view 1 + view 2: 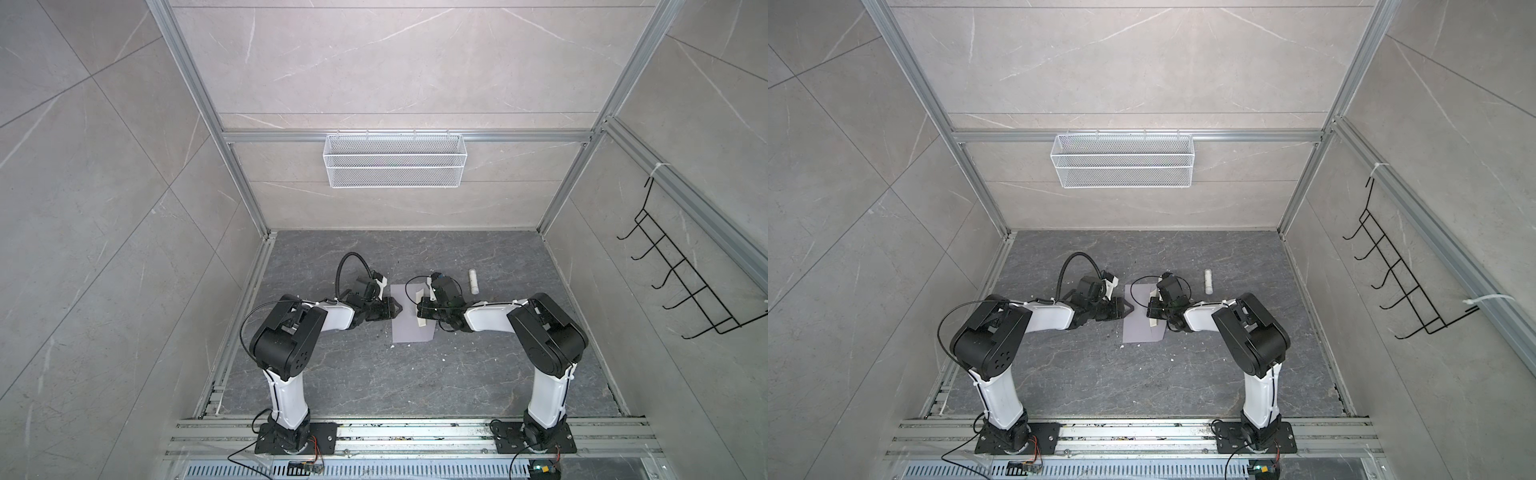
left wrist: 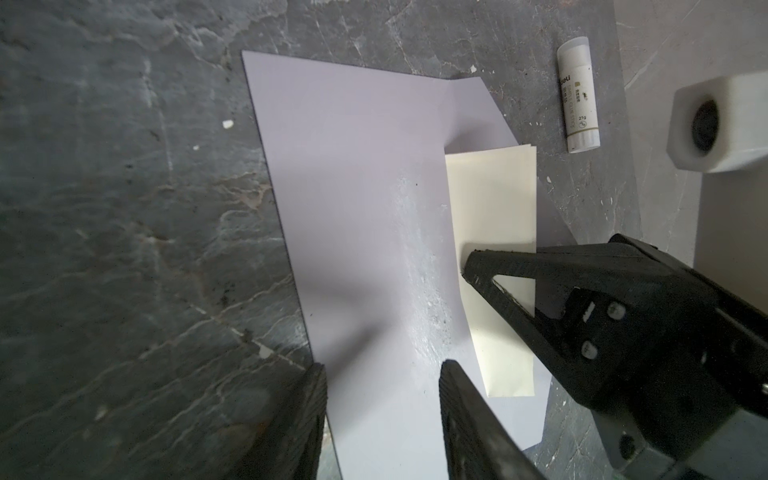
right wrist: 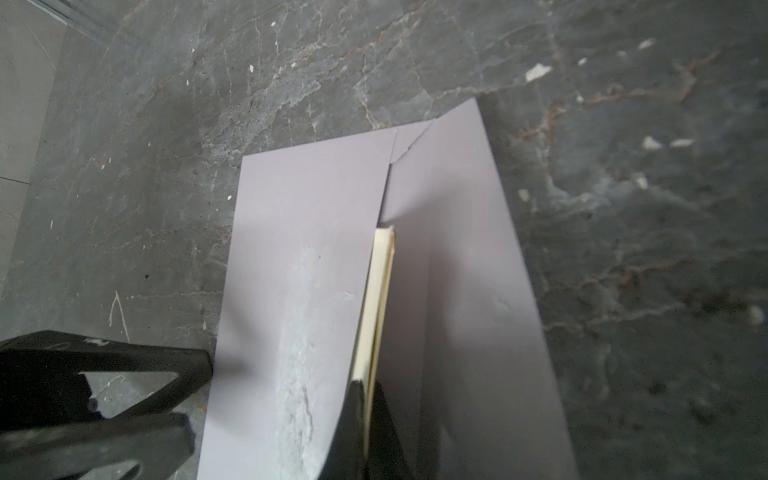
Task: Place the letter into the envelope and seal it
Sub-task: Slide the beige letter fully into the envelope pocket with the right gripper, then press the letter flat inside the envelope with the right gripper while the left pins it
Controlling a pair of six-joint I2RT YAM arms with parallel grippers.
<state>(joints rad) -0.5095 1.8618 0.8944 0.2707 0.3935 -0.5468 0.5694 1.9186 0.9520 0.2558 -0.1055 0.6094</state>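
1. My right gripper is clamped on the folded cream letter, one finger on each face of it.
2. The letter sits at the mouth of the lavender-grey envelope. One long edge is tucked under the lifted lip of the pocket, and the rest lies over the open flap on my right arm's side.
3. The envelope lies flat on the dark stone-look tabletop, between my two arms in both top views.
4. My left gripper has its jaws apart and nothing between them. One finger is over the tabletop just beside the envelope's far long edge, the other over the envelope. I can't tell whether either touches the paper.
5. A whitish smeared streak runs along the envelope's face near the mouth.
6. A white glue stick lies on the tabletop beyond the flap, apart from the envelope.
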